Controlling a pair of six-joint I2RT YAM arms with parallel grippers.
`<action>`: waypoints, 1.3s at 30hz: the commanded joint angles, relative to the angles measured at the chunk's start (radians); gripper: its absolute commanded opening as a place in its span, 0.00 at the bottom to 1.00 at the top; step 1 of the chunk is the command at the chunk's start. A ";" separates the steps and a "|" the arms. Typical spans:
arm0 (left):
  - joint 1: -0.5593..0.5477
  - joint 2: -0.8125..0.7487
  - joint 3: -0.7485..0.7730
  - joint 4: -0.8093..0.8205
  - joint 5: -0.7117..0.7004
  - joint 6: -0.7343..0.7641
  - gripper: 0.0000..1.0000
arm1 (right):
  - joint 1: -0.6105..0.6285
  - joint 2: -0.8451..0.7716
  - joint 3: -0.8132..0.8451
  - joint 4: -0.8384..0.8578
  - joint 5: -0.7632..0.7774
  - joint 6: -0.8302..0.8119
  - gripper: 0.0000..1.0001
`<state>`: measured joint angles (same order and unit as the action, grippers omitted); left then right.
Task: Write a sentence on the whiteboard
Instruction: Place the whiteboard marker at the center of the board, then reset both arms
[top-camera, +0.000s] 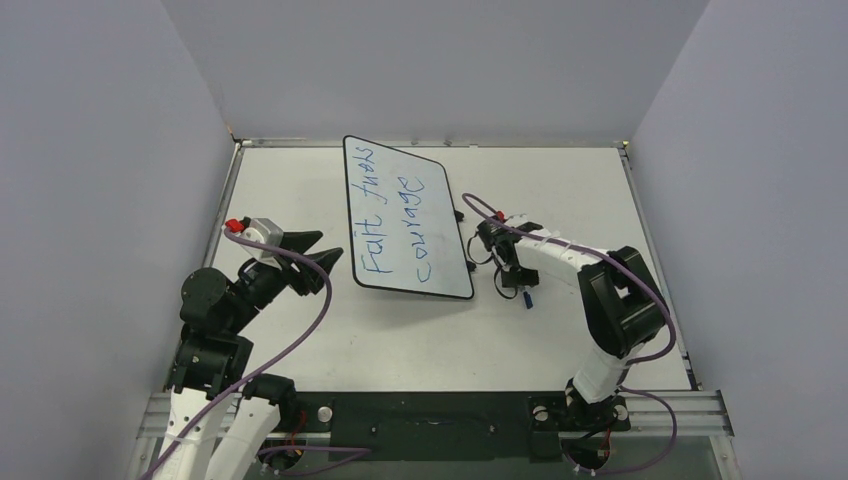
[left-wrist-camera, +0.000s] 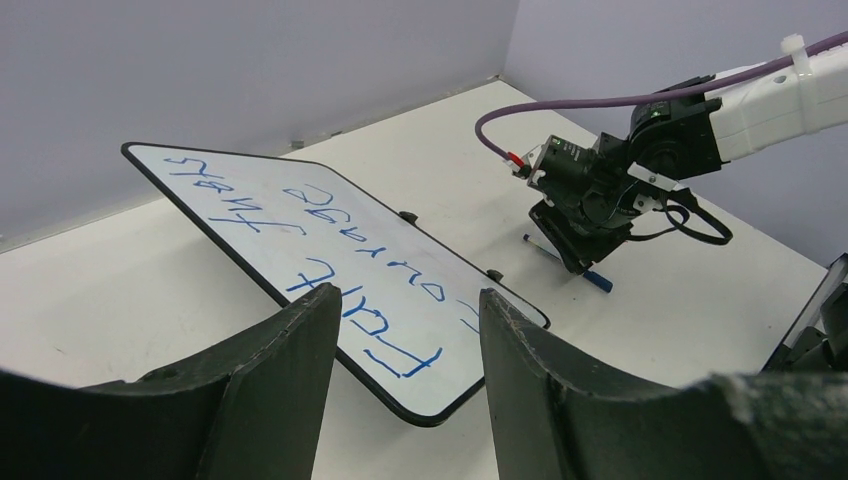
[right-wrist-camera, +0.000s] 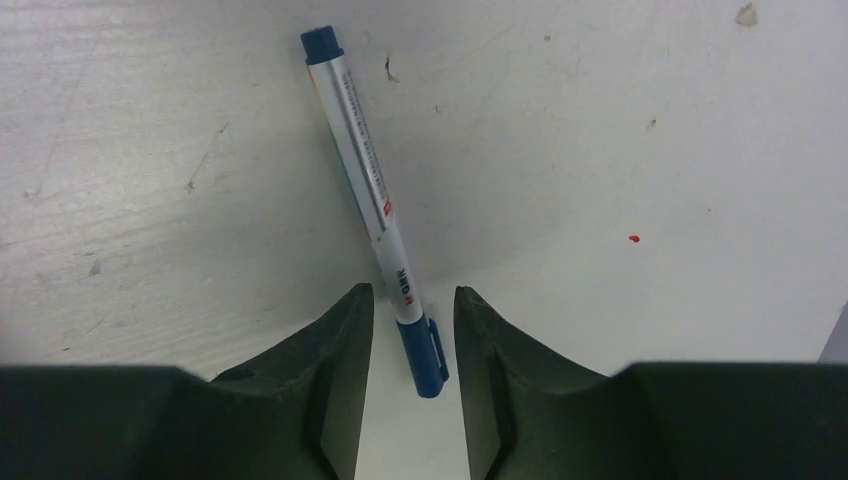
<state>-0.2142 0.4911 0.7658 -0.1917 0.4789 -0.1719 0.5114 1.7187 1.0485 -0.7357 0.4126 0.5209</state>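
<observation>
The whiteboard (top-camera: 440, 180) is propped at a slant at the table's middle, with the sentence (top-camera: 392, 215) in blue marker in two lines across it. In the left wrist view the whiteboard (left-wrist-camera: 240, 200) and the sentence (left-wrist-camera: 335, 285) lie just beyond my left gripper (left-wrist-camera: 410, 295), which is open and empty. From above, the left gripper (top-camera: 325, 250) hovers by the board's left edge. A blue-capped marker (right-wrist-camera: 368, 180) lies on the table to the right of the board. My right gripper (right-wrist-camera: 412, 290) is open low over it. The capped end lies between the jaws with a gap on each side.
Two small black tabs (left-wrist-camera: 408, 215) stick out from the board's right edge. Grey walls close in the table on three sides. The right arm's purple cable (top-camera: 500, 215) loops above the wrist near the board's right edge.
</observation>
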 joint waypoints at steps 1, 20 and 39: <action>0.004 -0.006 0.013 0.003 -0.017 0.000 0.50 | 0.002 0.008 -0.006 0.052 0.032 0.019 0.37; 0.004 -0.002 0.009 -0.006 -0.044 0.005 0.50 | 0.004 -0.559 -0.019 0.276 0.099 -0.012 0.71; 0.004 -0.006 0.005 -0.007 -0.053 0.008 0.50 | 0.004 -1.046 -0.291 0.658 -0.070 -0.017 0.88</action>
<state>-0.2142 0.4915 0.7654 -0.2081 0.4404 -0.1715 0.5117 0.6815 0.7563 -0.1604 0.3500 0.4942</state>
